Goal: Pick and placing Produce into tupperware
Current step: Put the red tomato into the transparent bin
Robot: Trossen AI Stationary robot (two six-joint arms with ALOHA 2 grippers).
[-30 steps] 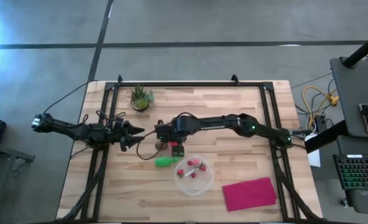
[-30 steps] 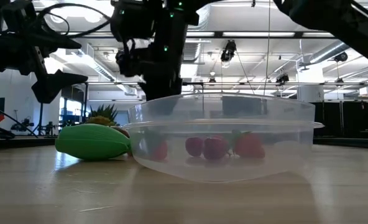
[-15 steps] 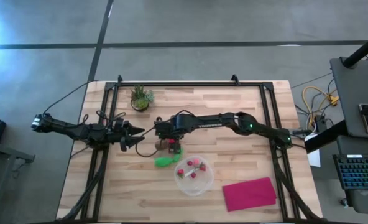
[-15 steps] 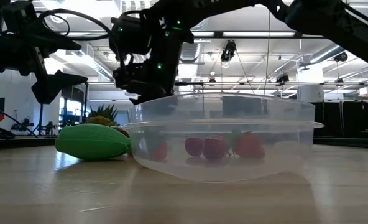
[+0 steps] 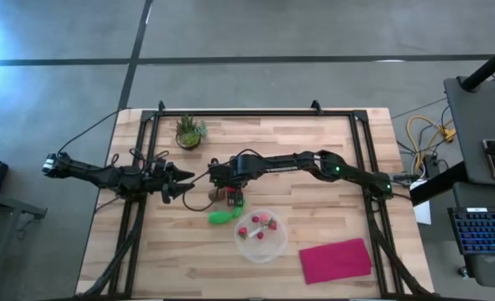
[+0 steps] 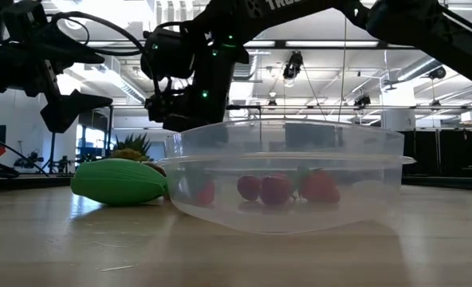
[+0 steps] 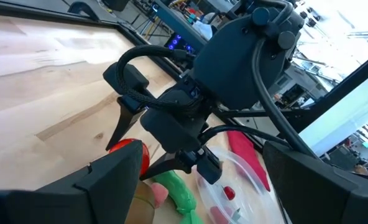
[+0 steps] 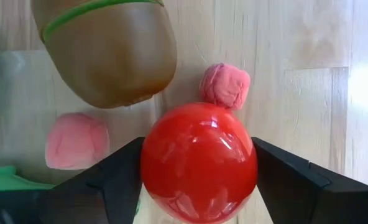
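Tupperware [image 5: 259,232], round, clear, shallow, on wooden table [image 5: 331,150], tiny red bits inside. Right hand [image 8: 196,180] clamped on glossy red ball [image 8: 198,162] beside ribbed green piece [image 5: 223,216]. Left hand [image 5: 183,182] nearby, spread open.

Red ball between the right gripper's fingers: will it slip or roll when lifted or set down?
The red ball looks glossy and smooth, so probably slippery. It fills the gap between the right gripper fingers, which sit at its widest part; that likely holds it. Being round, it would probably roll if dropped on the table, less so inside the walled tupperware.
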